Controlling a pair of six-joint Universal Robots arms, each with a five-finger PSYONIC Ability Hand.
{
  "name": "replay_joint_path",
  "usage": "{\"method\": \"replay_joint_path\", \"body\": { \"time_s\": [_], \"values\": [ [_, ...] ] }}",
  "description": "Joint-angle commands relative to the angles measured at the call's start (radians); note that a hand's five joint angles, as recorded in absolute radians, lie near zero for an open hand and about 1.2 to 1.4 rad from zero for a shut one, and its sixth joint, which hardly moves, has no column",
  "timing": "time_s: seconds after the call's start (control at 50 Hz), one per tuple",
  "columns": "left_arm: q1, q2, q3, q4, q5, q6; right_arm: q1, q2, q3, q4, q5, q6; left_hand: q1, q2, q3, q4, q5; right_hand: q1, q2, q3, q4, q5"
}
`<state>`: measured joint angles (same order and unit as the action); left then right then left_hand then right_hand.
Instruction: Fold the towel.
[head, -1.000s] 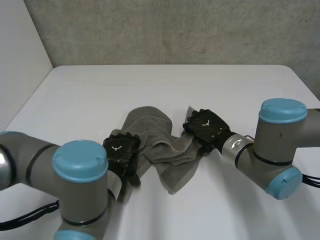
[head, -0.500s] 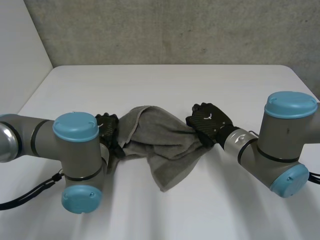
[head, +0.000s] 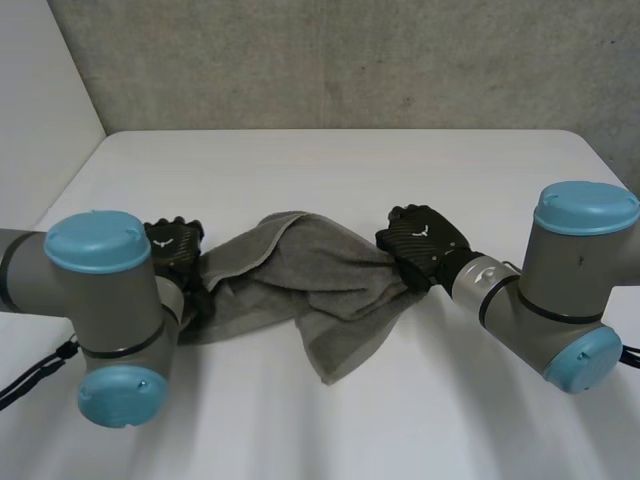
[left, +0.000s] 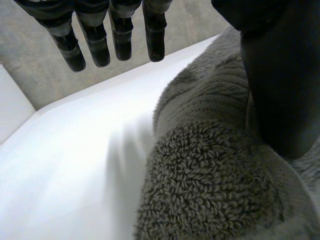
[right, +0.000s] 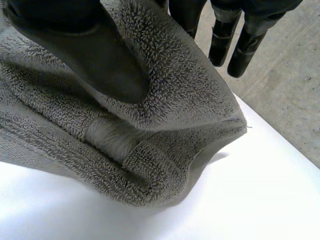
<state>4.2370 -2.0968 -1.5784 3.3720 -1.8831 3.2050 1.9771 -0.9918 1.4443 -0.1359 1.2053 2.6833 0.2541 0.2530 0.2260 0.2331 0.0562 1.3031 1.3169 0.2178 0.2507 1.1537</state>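
A grey towel lies bunched between my two hands on the white table, and one corner points toward me. My left hand holds its left end. In the left wrist view the thumb presses on the towel, while the fingers stand straight and clear of the cloth. My right hand grips the right end. There the thumb clamps a folded edge of the towel against the fingers.
The white table runs back to a grey wall, with a white wall at the left. Both grey arms with light-blue caps lie low on either side of the towel.
My left hand has moved left and away from me, drawing the towel's left end with it. My right hand has closed on the right end. The towel is now spread between them.
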Motion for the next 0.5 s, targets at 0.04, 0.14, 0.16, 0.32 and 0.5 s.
{"method": "replay_joint_path", "body": {
  "time_s": [0.04,0.14,0.16,0.32,0.5],
  "values": [
    [0.04,0.003,-0.041,-0.003,0.056,0.036,-0.017,-0.021,0.011,0.01,0.0,0.007,-0.055,-0.054,-0.051,-0.059,-0.032,0.093,0.079,-0.043,-0.076,0.068],
    [0.037,0.004,-0.057,0.0,0.071,0.047,-0.018,-0.024,0.019,0.018,0.0,0.009,-0.017,-0.016,-0.051,-0.059,0.006,0.093,0.079,-0.043,-0.076,0.068],
    [0.035,0.004,-0.057,0.0,0.074,0.047,-0.018,-0.027,0.024,0.019,0.0,0.009,0.021,0.022,-0.051,-0.059,0.044,0.093,0.079,-0.043,-0.076,0.068],
    [0.032,0.059,-0.069,0.001,0.11,0.047,-0.021,-0.042,0.027,0.087,-0.001,0.001,1.141,1.142,-0.051,-0.059,1.165,0.093,0.079,-0.043,-0.076,0.068],
    [0.044,0.149,-0.103,-0.002,0.205,0.05,-0.061,-0.087,-0.011,0.272,-0.039,-0.029,1.142,1.143,-0.051,-0.059,1.166,0.093,0.079,-0.043,-0.076,0.068]
  ]
}}
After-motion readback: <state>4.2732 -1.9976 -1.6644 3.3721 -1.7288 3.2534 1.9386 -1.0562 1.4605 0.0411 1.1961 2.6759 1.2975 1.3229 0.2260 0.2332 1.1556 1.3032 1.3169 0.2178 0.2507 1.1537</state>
